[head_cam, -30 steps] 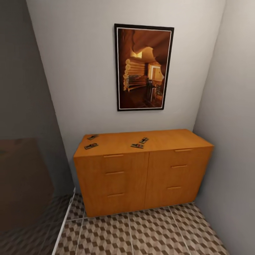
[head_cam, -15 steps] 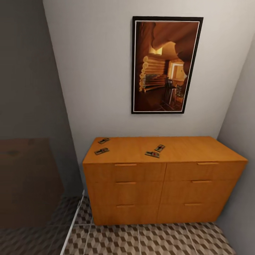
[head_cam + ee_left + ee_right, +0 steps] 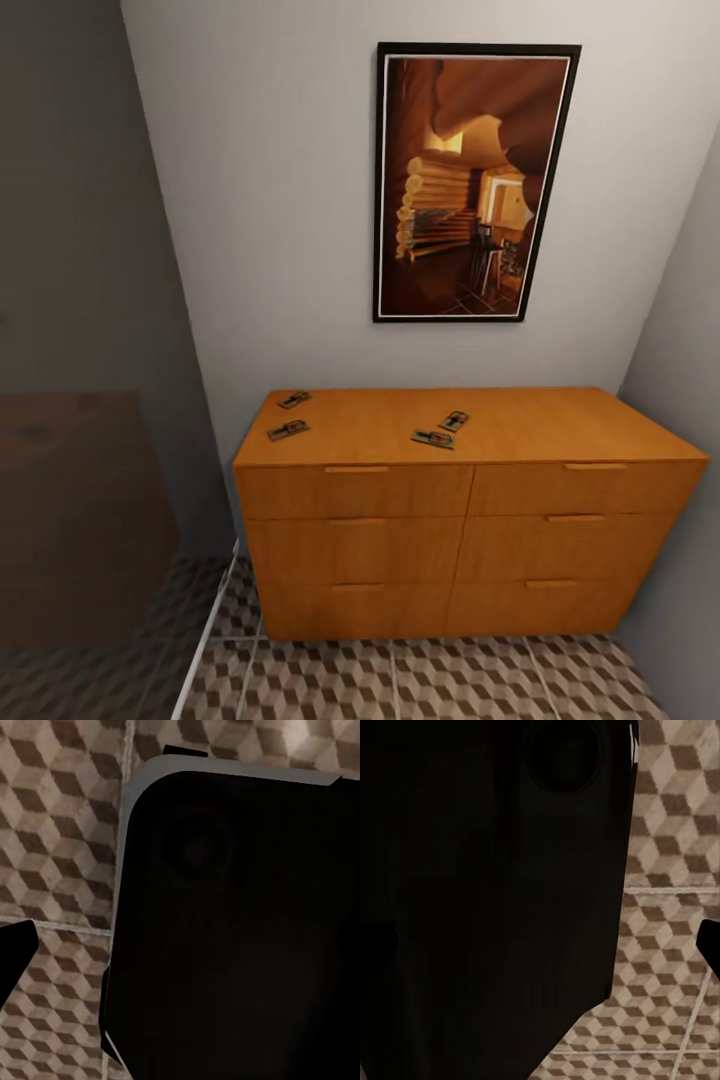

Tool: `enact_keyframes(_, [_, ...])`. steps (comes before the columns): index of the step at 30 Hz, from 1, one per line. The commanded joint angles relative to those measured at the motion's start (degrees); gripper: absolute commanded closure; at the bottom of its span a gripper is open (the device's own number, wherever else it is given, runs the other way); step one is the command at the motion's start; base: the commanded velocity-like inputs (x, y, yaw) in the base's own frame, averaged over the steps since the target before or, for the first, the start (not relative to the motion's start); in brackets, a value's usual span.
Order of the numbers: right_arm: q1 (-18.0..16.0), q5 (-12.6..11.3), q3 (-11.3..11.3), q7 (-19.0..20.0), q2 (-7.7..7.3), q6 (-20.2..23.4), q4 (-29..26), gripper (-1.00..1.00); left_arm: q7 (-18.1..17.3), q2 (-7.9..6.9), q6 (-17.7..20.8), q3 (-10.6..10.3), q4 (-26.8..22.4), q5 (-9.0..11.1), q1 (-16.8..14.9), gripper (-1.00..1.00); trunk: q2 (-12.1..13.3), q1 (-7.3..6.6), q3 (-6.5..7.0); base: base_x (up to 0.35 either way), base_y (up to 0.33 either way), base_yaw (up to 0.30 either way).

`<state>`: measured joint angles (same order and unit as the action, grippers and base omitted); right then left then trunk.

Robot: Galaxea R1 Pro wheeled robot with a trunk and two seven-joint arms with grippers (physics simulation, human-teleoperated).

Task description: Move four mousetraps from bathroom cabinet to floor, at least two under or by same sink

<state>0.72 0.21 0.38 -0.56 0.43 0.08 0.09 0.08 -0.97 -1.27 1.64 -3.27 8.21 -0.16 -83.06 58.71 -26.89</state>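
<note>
The four mousetraps lie on top of the cabinet, two near its left end and two near the middle; light, stiff and thin, each probably wants pinching across its board edges, while neither claw's state can be told.

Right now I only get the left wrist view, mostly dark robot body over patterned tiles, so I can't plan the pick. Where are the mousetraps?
Observer: In the head view, all four mousetraps lie on top of the cabinet: two near its left end and two near the middle.
Operator: Are any drawers open in front of them?
Observer: No, every drawer front sits closed and flush.
Operator: Is anything hanging over the top?
Observer: A framed picture hangs on the wall, well above the cabinet top.
</note>
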Motion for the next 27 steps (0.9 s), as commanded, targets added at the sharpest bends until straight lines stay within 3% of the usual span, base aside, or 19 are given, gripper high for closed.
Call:
enact_keyframes(1, [0.0, 0.0, 0.0, -0.1, 0.01, 0.0, 0.0, -1.0, 0.0, 0.01, -0.1, 0.1, 0.0, 0.4, 0.0, -1.0, 0.0, 0.01, -0.04, 0.159, 0.0, 0.001])
enact_keyframes(17, [0.0, 0.1, 0.1, -0.1, 0.01, 0.0, 0.0, -1.0, -0.1, 0.01, -0.1, 0.1, 0.0, 0.3, 0.0, -1.0, 0.0, 0.01, -0.04, 0.28, 0.0, 0.0])
enact_keyframes(27, [0.0, 0.2, 0.1, -0.1, 0.01, 0.0, 0.0, -1.0, 0.0, 0.01, -0.1, 0.1, 0.0, 0.3, 0.0, -1.0, 0.0, 0.01, -0.04, 0.068, 0.0, 0.0])
